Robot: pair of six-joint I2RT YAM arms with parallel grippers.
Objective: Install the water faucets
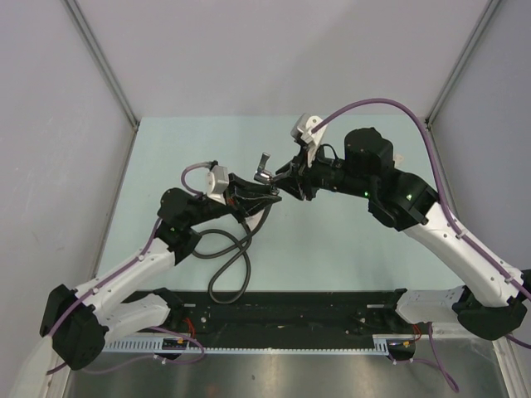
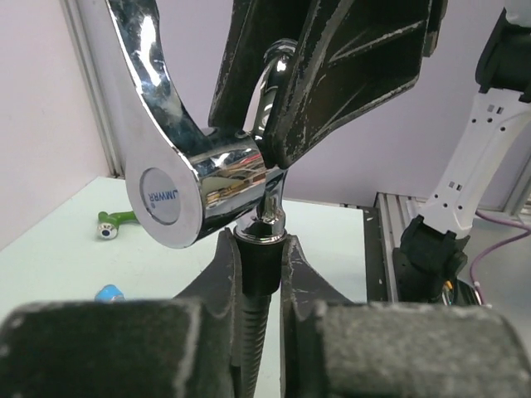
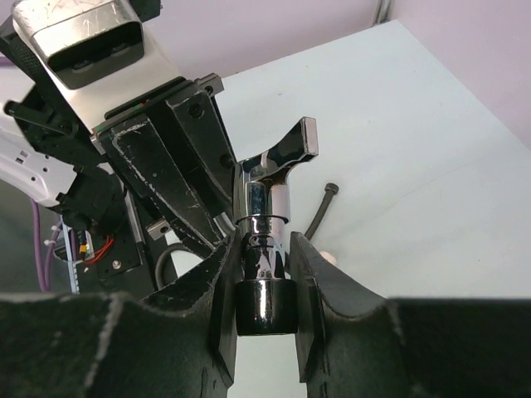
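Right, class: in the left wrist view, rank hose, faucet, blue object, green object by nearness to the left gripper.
1. hose, held in the left gripper
2. faucet, just above it
3. blue object, table left
4. green object, farther back left

The water faucet (image 2: pixel 187 178) runs off the top edge; left claw (image 2: pixel 257 253) hides lower hose (image 2: pixel 251 290).

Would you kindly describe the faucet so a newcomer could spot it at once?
Over the pale green table, the left gripper meets the right gripper. The faucet is the small shiny chrome piece with a flat lever, clamped in the right one; the hose beneath it is dull black.
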